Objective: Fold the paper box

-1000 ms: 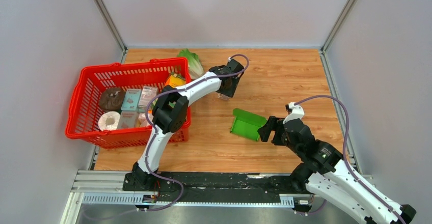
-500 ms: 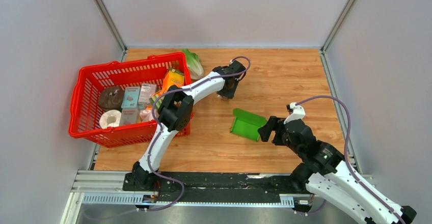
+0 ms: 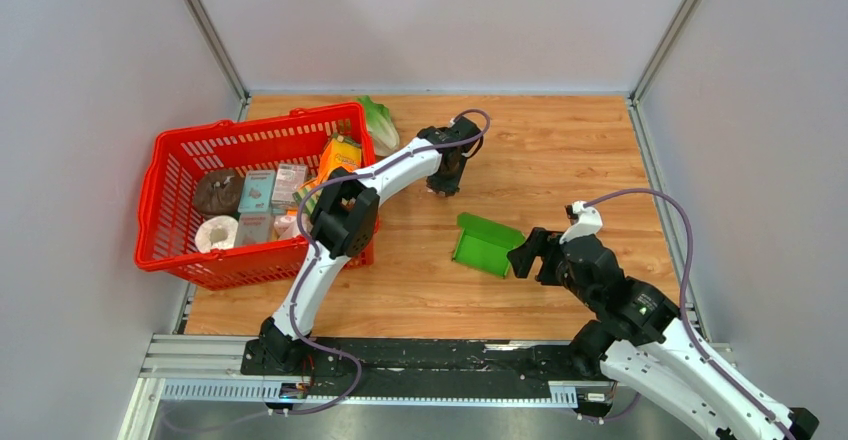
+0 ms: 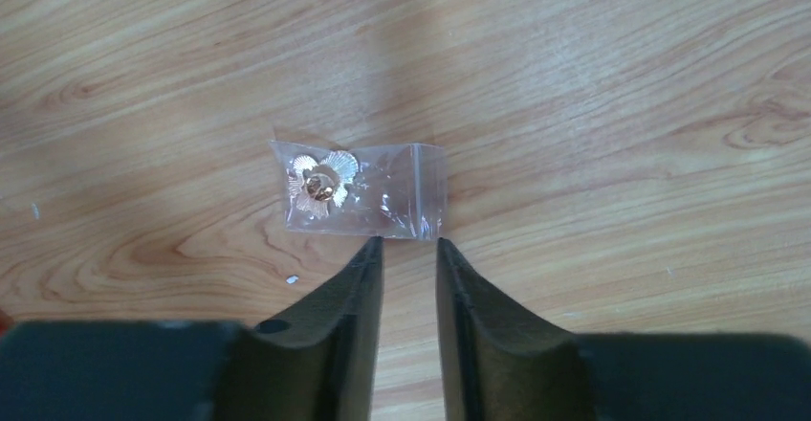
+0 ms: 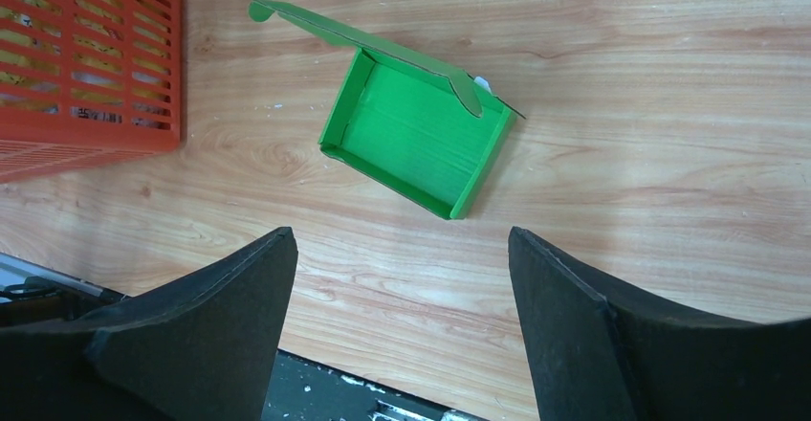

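Right pincer (image 5: 402, 239) gapes wide and empty, bright green card box (image 5: 411, 139) just ahead with its long axis slanting across, left pincer (image 4: 409, 244) narrowly parted well away.

**Surfaces and finishes**

Table (image 3: 560, 150): wood-grain top, light brown, smooth, low sheen.
Paper box (image 5: 416, 144): bright green thin card, matt. Faint fine ribbing across the inner floor; cut edges paler.
Bag (image 4: 402, 191): clear plastic film, glossy, crinkled, catching highlights. Inside it a trinket (image 4: 320, 184), gold-coloured, shiny, ridged, metal look.
Basket (image 3: 230, 263): red moulded plastic lattice, slight gloss.
Jaws on left gripper (image 4: 409, 246) and right gripper (image 5: 399, 239): black, matt, smooth, plastic look.
Left arm (image 3: 395, 168): white shell, smooth glossy plastic; black joints duller.
Walls (image 3: 440, 20): pale grey, matt, flat.
Rail (image 3: 200, 360) at the near edge: silvery metal, brushed look.
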{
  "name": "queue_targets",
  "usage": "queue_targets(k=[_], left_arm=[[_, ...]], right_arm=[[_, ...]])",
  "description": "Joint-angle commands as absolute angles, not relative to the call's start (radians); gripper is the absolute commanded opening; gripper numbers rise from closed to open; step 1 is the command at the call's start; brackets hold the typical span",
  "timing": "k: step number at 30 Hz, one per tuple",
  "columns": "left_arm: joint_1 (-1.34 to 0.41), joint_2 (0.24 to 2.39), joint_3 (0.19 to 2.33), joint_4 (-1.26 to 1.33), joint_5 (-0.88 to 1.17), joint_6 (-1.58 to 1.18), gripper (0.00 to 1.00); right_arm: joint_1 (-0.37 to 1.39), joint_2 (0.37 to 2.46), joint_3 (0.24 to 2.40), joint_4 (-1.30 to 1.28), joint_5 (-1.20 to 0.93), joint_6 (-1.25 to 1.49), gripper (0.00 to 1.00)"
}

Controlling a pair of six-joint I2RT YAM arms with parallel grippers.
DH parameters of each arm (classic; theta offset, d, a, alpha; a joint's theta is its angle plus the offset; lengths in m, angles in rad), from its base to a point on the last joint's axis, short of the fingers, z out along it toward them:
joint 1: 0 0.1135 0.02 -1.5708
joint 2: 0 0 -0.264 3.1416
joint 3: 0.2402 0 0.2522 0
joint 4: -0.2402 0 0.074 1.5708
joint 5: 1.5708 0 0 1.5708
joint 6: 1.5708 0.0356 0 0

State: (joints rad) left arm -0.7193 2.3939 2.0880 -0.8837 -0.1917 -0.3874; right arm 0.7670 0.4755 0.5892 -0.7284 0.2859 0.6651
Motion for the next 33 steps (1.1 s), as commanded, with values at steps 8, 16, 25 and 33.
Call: queue_targets(k=[8, 16, 25, 33], left_arm=[[-0.696, 2.317, 2.025, -0.865, -0.166, -0.413, 0.39], [-0.683, 1.919, 1.845, -0.701, -0.173, -0.362, 0.56], [-0.683, 1.456, 1.645, -0.683, -0.083, -0.319, 0.58], [-0.683, 0.985, 1.344, -0.738, 0.105, -0.308, 0.59]], right_arm=[[0.767, 0.509, 0.641, -0.651, 0.296, 0.643, 0.85], [0.752, 0.782, 0.964, -0.655, 0.443, 0.586, 0.83], [0.457, 1.262, 1.250, -0.577, 0.016, 0.566, 0.77], [0.397, 1.753, 1.501, -0.468, -0.375, 0.548, 0.65]])
